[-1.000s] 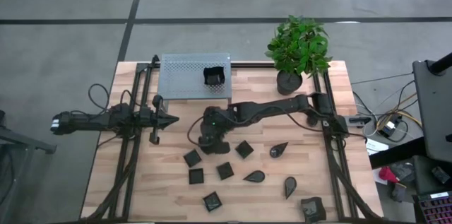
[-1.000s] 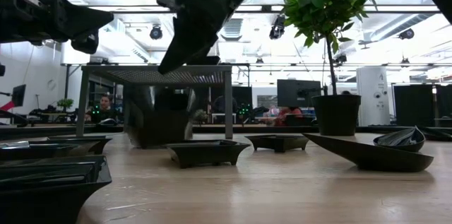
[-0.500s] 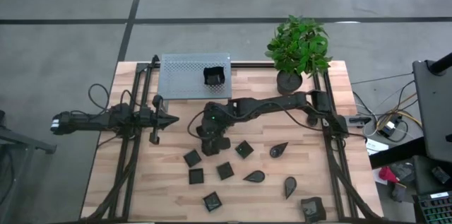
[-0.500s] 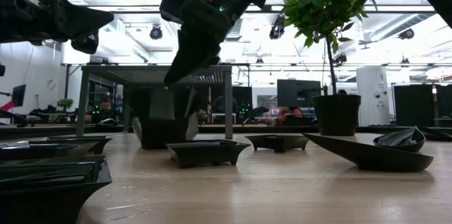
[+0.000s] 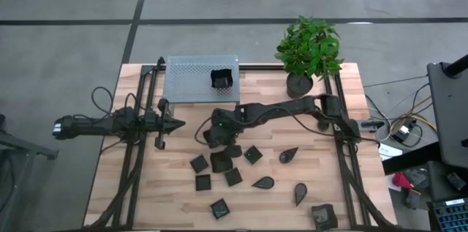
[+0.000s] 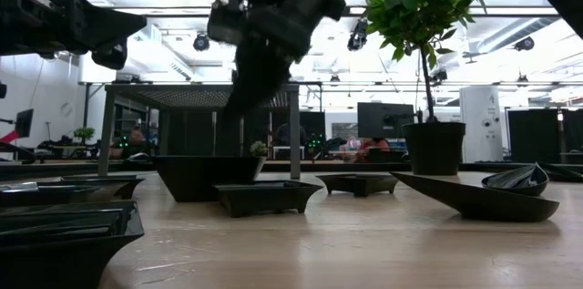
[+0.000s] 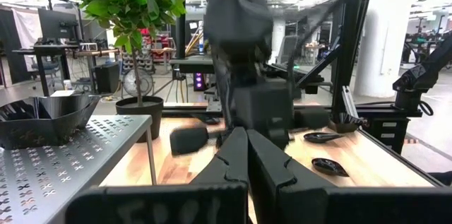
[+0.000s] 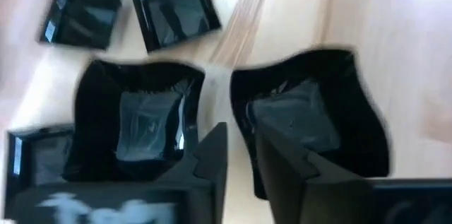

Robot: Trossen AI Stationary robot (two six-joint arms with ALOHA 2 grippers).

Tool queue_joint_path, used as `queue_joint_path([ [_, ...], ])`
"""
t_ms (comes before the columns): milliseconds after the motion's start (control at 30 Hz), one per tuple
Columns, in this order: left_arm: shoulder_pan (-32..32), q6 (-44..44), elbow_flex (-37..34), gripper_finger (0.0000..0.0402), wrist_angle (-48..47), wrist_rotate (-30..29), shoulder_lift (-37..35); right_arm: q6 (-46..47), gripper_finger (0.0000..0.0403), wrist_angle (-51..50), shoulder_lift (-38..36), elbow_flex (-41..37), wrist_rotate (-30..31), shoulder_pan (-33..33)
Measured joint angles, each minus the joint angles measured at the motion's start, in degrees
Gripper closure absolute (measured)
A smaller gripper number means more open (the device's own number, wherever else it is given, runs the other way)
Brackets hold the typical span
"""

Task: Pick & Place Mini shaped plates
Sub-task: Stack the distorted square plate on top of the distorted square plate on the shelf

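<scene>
Several tiny dark plates, square and teardrop-shaped, lie flat on the wooden table's near half [image 5: 263, 183]. One more sits on the perforated metal shelf [image 5: 221, 79]. My right gripper [image 5: 215, 135] hovers just beyond a larger square plate [image 5: 221, 161], which rests flat on its base [image 6: 205, 178]. In the right wrist view the right gripper [image 8: 241, 143] is slightly open, with bare wood between its fingers. There it stands over the gap between that plate [image 8: 138, 121] and another square plate [image 8: 311, 128]. My left gripper [image 5: 174, 124] waits shut above the table's left side [image 7: 247, 155].
A potted plant [image 5: 307, 53] stands at the far right. The metal shelf [image 5: 191, 78] on legs is at the far middle. Teardrop plates [image 5: 289, 155] lie to the right. A dark bowl-like piece [image 5: 322, 216] sits at the near right corner. Bare wood shows at the near left.
My right gripper lowered the larger square plate, which hung tilted below it, until the plate sat flat on the table. It then let go. The plate now lies clear of the gripper, on its near side.
</scene>
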Motion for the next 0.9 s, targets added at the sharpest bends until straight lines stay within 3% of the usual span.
queue_joint_path([
  [167,0.0,-0.01,0.0,0.0401,0.02,0.01,0.0,-3.35,0.0273,-0.19,2.21,-0.12,0.45,-0.02],
  [300,0.01,-0.01,0.0,0.0401,0.02,-0.01,0.0,-3.97,0.0261,-0.25,3.27,-0.14,0.83,0.06],
  [500,0.02,0.01,0.0,0.0401,0.02,0.01,0.0,-6.37,0.0273,0.27,3.27,-0.12,5.82,0.11],
  [900,0.02,0.0,0.0,0.0401,0.02,0.01,0.0,-9.47,0.03,0.87,5.14,-0.23,6.06,0.48],
])
